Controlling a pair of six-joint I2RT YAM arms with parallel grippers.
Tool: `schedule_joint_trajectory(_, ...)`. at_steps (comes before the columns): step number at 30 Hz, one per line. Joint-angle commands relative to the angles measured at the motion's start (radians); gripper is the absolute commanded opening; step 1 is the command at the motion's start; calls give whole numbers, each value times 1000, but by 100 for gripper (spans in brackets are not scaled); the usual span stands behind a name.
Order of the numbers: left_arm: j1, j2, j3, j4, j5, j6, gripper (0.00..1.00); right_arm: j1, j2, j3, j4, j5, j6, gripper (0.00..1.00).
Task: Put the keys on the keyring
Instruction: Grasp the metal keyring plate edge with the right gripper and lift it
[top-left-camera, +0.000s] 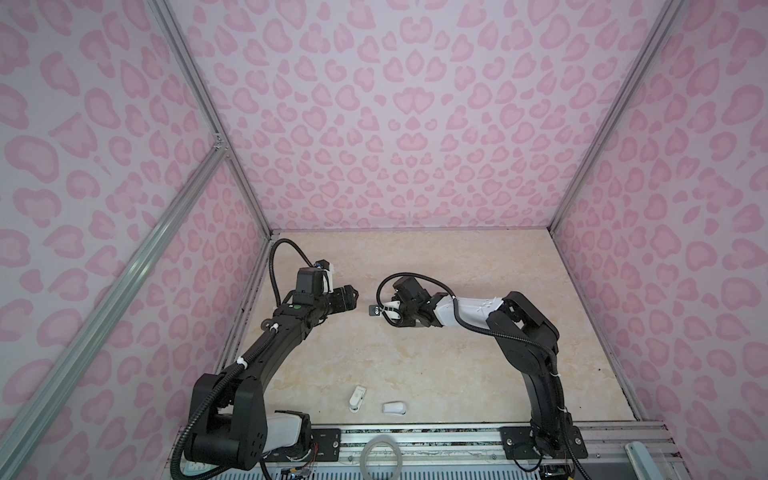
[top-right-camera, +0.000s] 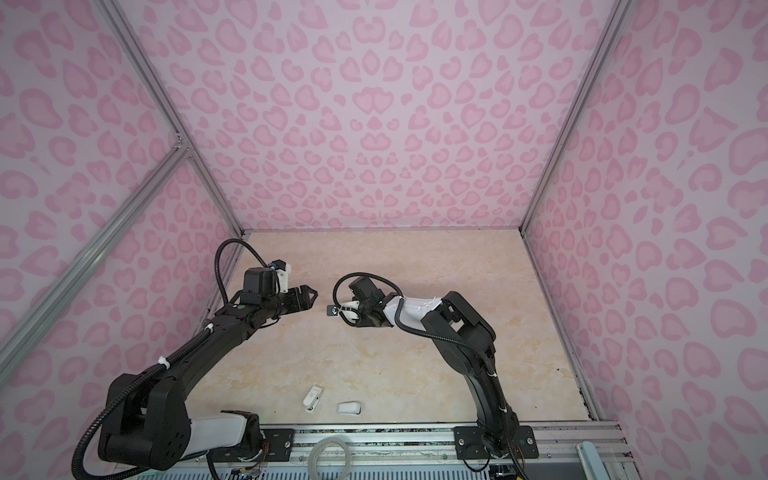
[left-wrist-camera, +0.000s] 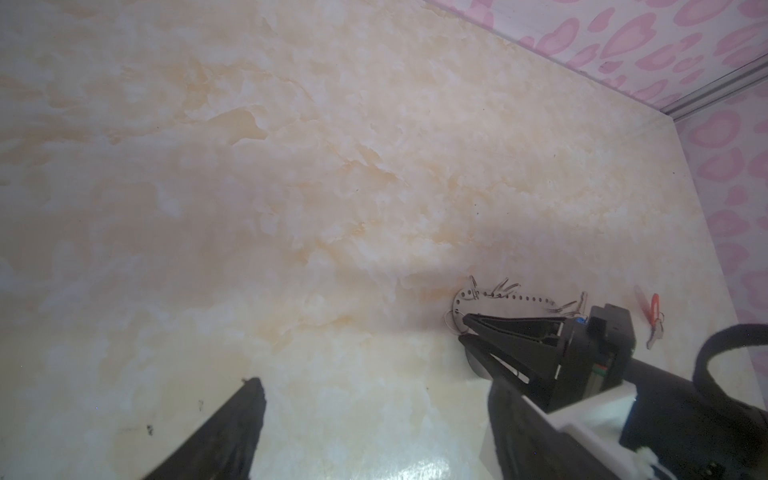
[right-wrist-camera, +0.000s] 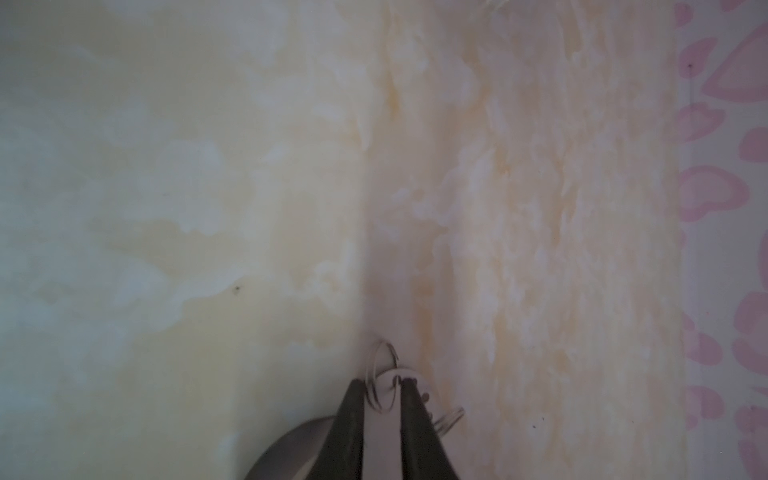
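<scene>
The keyring (left-wrist-camera: 519, 300), a flat grey plate with wire split rings along one edge, lies on the marble table. My right gripper (left-wrist-camera: 467, 330) reaches down onto its rounded end. In the right wrist view that gripper (right-wrist-camera: 382, 384) has its narrow jaws closing round a split ring (right-wrist-camera: 380, 365) at the keyring (right-wrist-camera: 384, 419) edge. A red-orange key (left-wrist-camera: 653, 313) lies on the table beyond the plate. A blue speck (left-wrist-camera: 579, 320) shows beside the right gripper; I cannot tell what it is. My left gripper (top-left-camera: 351, 297) (top-right-camera: 309, 297) (left-wrist-camera: 374, 415) hovers open and empty to the plate's left. In both top views the right arm hides the keyring and keys.
Two small white plastic pieces (top-left-camera: 357, 397) (top-left-camera: 394, 408) lie near the table's front edge. A pale grey hoop (top-left-camera: 381, 457) rests on the front rail. Pink patterned walls enclose the table on three sides.
</scene>
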Motion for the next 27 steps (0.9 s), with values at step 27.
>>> schedule_joint_trajectory(27, 1, -252, -80, 136, -29, 440, 85, -110, -219, -51, -67, -417, 155, 0)
